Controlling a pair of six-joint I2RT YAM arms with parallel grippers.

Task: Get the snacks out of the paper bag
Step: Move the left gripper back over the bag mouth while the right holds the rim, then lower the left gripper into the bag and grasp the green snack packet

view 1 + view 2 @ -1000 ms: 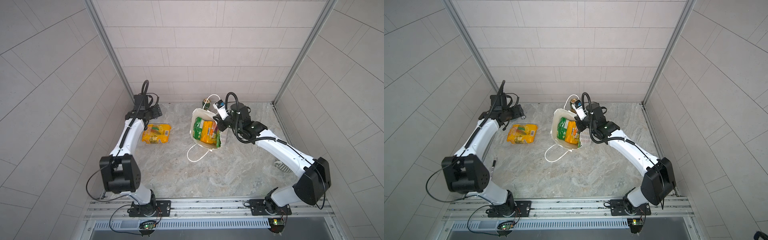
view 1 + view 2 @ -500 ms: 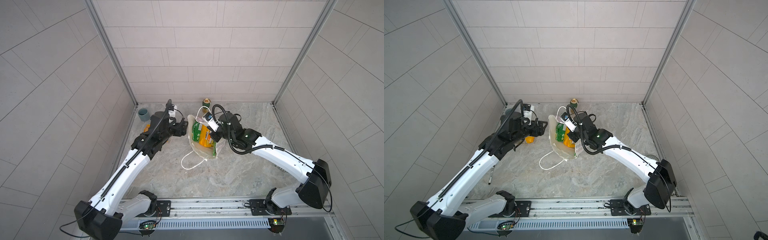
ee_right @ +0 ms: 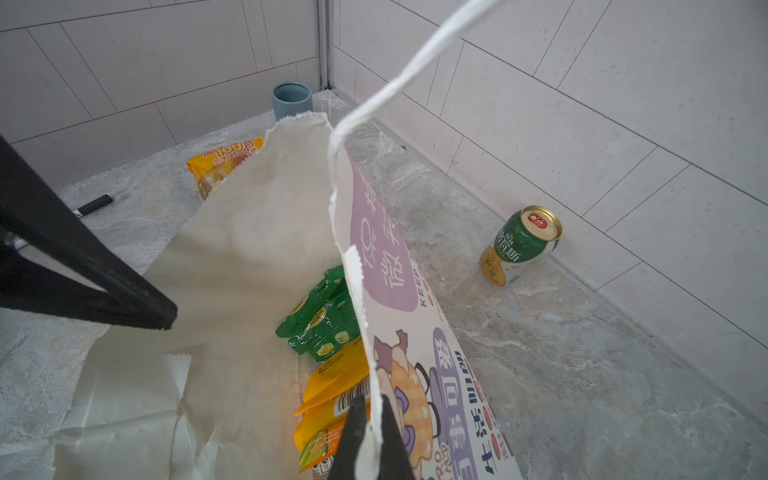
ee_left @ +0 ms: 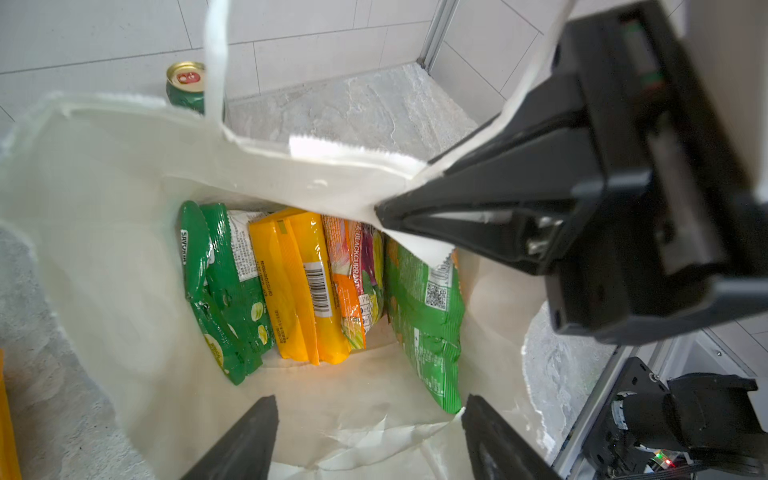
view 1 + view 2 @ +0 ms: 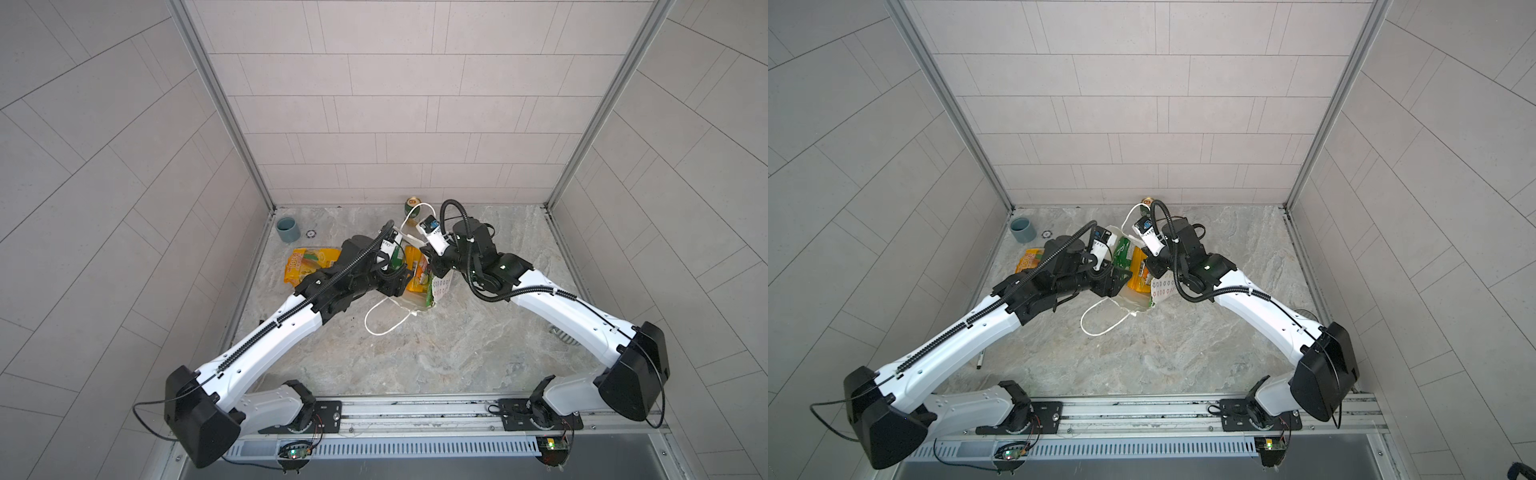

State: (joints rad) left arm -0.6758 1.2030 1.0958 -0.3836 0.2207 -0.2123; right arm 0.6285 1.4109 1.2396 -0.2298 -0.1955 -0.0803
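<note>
The right end effector [image 3: 372, 409] is pinched tight on the rim of the paper bag [image 3: 249, 249]. The left end effector [image 4: 370, 415] hangs at the bag's mouth, jaws spread wide, nothing between them. Inside the bag sit a green packet [image 4: 224, 291], a yellow packet [image 4: 291, 282], an orange-purple packet [image 4: 353, 270] and a second green packet [image 4: 428, 307]. A yellow-orange packet [image 5: 305, 266] lies on the table [image 5: 415, 353] beside the bag.
</note>
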